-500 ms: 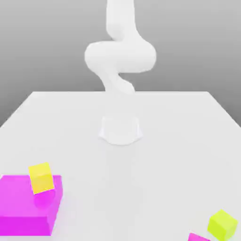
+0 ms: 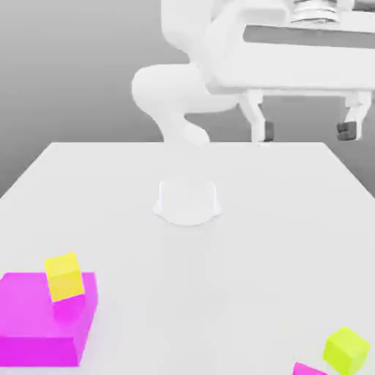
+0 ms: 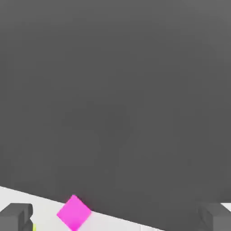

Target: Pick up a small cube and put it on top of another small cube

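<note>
Lime-green matte small cube (image 2: 346,350), near the table's (image 2: 220,293) front edge at the exterior view's right; my jaws (image 2: 307,132) hang spread, empty. Looks light, stiff, fairly grippy: I'd pinch opposite side faces, mid-height, squarely.

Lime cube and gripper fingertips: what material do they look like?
Lime cube: probably painted or solid-colour plastic, matte; flat even faces, no highlights, no grain.
Gripper fingertips: possibly rubber pads, dull dark grey against the white fingers. It's a render, so neither is certain.
</note>
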`<state>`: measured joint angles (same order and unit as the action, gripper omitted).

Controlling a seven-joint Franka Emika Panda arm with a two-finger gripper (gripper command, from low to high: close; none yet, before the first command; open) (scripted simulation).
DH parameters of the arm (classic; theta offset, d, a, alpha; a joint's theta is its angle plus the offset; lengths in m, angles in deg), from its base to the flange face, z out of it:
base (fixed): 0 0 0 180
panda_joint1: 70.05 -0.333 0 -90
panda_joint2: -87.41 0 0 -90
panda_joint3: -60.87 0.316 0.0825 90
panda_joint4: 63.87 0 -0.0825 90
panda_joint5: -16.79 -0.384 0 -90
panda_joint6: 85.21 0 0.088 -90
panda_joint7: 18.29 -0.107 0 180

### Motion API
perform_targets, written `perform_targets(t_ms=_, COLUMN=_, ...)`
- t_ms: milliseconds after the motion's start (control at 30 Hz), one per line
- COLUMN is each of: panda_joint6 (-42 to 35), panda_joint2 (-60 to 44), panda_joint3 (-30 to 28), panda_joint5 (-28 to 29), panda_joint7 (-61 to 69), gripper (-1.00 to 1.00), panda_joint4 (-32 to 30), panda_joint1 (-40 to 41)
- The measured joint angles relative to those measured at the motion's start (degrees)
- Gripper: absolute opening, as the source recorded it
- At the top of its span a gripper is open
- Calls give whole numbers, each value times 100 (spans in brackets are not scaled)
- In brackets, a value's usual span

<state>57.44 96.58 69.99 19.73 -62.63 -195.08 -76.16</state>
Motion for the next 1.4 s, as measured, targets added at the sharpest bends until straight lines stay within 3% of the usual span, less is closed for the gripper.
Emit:
perform_targets(t_ms=433, panda_joint6=777, panda_joint2=-2731, panda_joint3=340, panda_joint5=612, panda_joint7=-169, gripper=0, panda_joint4=50, panda_joint1=-782)
perform_targets(t_ms=600, panda_joint6=1413, panda_joint2=-3772, panda_joint3=107, panda_joint5=941, panda_joint7=-378, gripper=0, panda_joint4=221, panda_joint1=-1089)
perform_targets(t_ms=633, panda_joint6=1530, panda_joint2=-3927, panda_joint3=49, panda_joint5=993, panda_joint7=-416, gripper=-100, panda_joint4=256, panda_joint1=-1137)
perform_targets(t_ms=867, panda_joint6=1539, panda_joint2=-3941, panda_joint3=48, panda_joint5=1000, panda_joint7=-421, gripper=-100, panda_joint4=259, panda_joint1=-1140)
perform_targets(t_ms=1033, panda_joint6=853, panda_joint2=-3119, panda_joint3=299, panda_joint5=649, panda_joint7=-64, gripper=-100, panda_joint4=129, panda_joint1=-865)
perform_targets(t_ms=1167, panda_joint6=216, panda_joint2=-2874, panda_joint3=245, panda_joint5=383, panda_joint7=848, gripper=-100, panda_joint4=537, panda_joint1=-244)
perform_targets(t_ms=1300, panda_joint6=557, panda_joint2=-3391, panda_joint3=83, panda_joint5=479, panda_joint7=1021, gripper=-100, panda_joint4=714, panda_joint1=-155)
perform_targets(t_ms=1333, panda_joint6=687, panda_joint2=-3537, panda_joint3=43, panda_joint5=522, panda_joint7=999, gripper=100, panda_joint4=729, panda_joint1=-179)
perform_targets(t_ms=1400, panda_joint6=687, panda_joint2=-3537, panda_joint3=43, panda_joint5=521, panda_joint7=999, gripper=100, panda_joint4=729, panda_joint1=-179)
